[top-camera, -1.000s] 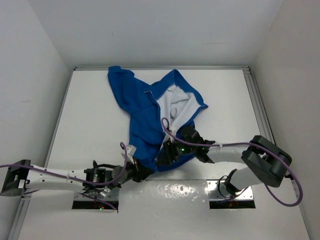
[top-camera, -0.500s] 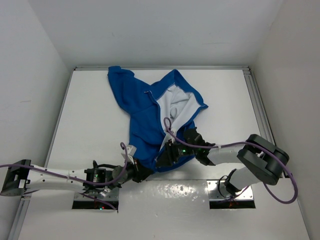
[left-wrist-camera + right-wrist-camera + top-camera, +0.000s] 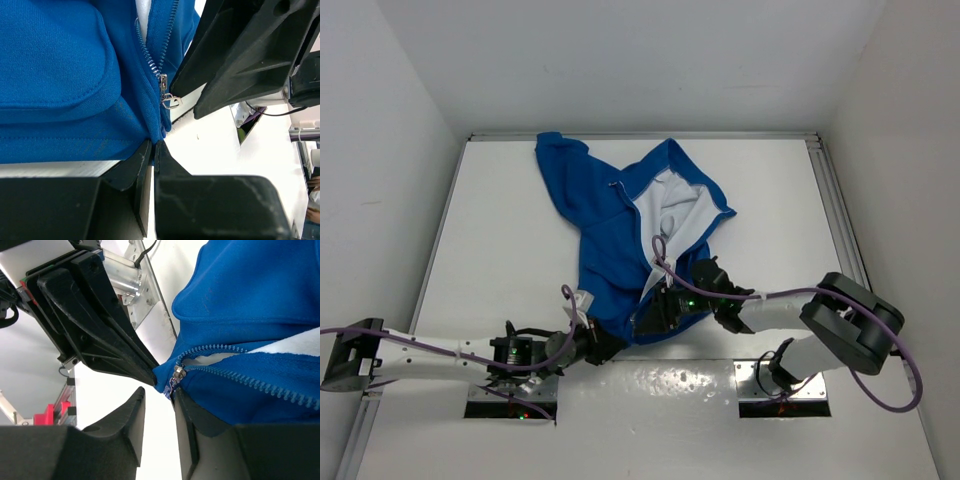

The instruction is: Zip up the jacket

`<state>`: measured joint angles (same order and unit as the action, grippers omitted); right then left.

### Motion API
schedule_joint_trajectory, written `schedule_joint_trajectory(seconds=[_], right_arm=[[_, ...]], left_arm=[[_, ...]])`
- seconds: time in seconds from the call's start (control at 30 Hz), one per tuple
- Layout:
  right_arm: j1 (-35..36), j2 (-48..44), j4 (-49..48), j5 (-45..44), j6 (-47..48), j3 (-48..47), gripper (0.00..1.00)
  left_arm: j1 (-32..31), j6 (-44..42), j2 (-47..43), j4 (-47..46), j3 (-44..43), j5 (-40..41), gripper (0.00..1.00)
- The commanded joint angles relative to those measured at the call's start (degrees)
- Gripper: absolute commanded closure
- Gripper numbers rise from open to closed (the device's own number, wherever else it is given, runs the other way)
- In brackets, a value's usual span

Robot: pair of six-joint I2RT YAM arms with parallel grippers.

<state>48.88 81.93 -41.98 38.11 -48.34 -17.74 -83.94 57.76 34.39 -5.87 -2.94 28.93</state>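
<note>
The left pincer [image 3: 154, 146] nips the soft blue fleece jacket [image 3: 50, 65].

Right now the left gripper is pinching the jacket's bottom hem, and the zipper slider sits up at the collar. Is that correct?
Not quite. The left gripper does pinch the bottom hem of the jacket, but the zipper slider sits low, just above that hem, not at the collar. The left wrist view shows it, with the zipper teeth above the slider parted.
</note>
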Motion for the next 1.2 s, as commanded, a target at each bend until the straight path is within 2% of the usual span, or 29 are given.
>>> schedule_joint_trajectory(seconds=[0.0, 0.13, 0.27, 0.57, 0.93, 1.0, 1.07, 1.1, 1.17], right_arm=[[0.07, 1.21, -5.22, 0.48, -1.14, 0.33, 0.71], [0.16, 2.53, -6.18, 0.57, -1.93, 0.24, 0.73], [0.25, 2.88, -4.44, -0.31, -1.15, -0.28, 0.69], [1.56, 4.29, -1.00, -2.16, 0.08, -1.42, 0.69], [2.01, 5.43, -1.26, -3.56, -0.71, -2.65, 0.83], [2.01, 5.78, -1.79, -4.18, -1.40, -2.65, 0.94], [2.18, 5.78, -1.97, -4.71, -1.93, -2.39, 1.00], [2.27, 5.00, -2.40, -5.06, -2.98, -2.04, 1.00], [2.36, 3.94, -4.50, -5.76, -4.48, -0.81, 1.00]], left_arm=[[-0.52, 0.17, 0.67, -3.98, -0.49, -1.15, 1.00], [-0.52, 0.60, 1.38, -4.94, 0.04, -0.89, 1.00], [-0.52, 0.16, 1.29, -4.68, -0.23, -1.07, 1.00], [-0.52, -0.01, 1.20, -5.65, -0.13, -1.15, 1.00], [-0.52, 0.43, 1.03, -6.35, 0.48, -1.85, 1.00], [-0.52, -0.10, 0.77, -6.00, 0.22, -2.21, 1.00], [-0.52, 0.69, 0.85, -5.38, 0.56, -1.86, 0.93], [-0.52, 0.78, 0.85, -5.21, 0.48, -1.60, 0.81], [-0.52, -0.01, 0.76, -3.98, -0.39, -1.51, 0.63]])
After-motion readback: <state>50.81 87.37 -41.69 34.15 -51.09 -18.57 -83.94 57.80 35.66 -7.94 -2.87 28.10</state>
